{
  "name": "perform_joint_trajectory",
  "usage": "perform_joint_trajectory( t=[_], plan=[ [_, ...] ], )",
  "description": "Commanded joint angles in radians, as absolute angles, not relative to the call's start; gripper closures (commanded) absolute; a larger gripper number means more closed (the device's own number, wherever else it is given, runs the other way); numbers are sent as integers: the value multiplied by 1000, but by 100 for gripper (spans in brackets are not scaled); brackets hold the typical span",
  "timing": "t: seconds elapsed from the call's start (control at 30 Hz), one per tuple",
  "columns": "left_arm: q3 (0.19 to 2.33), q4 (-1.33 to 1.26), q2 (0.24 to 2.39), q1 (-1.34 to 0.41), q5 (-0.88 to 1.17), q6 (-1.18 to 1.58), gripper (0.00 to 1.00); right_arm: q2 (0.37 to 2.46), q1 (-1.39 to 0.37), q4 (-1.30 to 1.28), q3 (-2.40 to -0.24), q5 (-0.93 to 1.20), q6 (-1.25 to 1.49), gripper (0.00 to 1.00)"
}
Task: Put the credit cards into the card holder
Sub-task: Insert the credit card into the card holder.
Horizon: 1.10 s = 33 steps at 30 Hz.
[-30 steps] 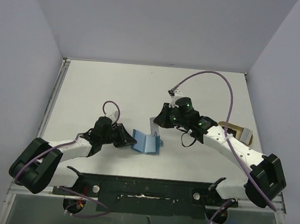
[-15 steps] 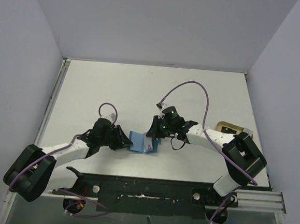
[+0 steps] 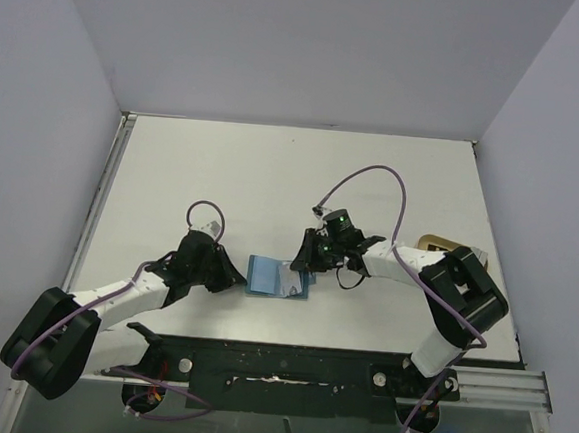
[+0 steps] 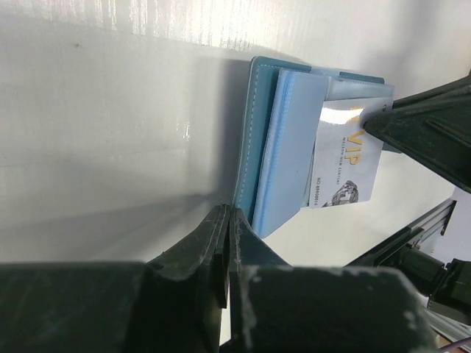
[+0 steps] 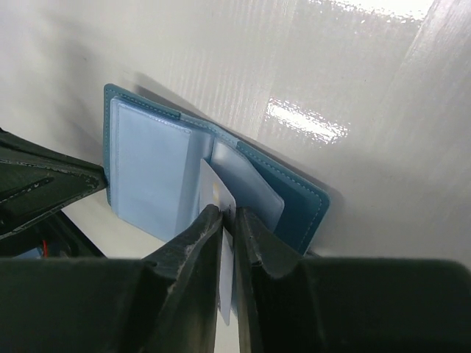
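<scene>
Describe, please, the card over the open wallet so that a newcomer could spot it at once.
On the white table, near its front edge, a teal-blue bifold card holder lies open. Tilted over it, not yet in its pale-blue pocket, between the fingers of the right gripper, sits a white plastic card, the only thing bearing gold VIP lettering.

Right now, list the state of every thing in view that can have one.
card holder, open, lying flat on the table with its inside up
card, tilted over the open card holder, not tucked in
left gripper, shut, tips at the card holder's edge
right gripper, fingers narrowly apart either side of the card; whether they grip it cannot be told
</scene>
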State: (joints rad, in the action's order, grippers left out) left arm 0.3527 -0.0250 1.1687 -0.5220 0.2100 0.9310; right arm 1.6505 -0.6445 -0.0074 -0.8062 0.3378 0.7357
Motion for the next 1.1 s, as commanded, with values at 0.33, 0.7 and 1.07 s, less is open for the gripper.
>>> perform_joint_trajectory(
  t=[0.33, 0.7, 1.07],
  plan=[
    [333, -80, 1152, -530, 226, 932, 100, 1652, -647, 113, -790, 419, 762, 100],
    [322, -89, 1166, -532, 208, 913, 100, 1671, -639, 170, -786, 449, 821, 100],
    [321, -93, 1172, -532, 207, 908, 100, 1648, -627, 186, -775, 454, 833, 100]
  ],
)
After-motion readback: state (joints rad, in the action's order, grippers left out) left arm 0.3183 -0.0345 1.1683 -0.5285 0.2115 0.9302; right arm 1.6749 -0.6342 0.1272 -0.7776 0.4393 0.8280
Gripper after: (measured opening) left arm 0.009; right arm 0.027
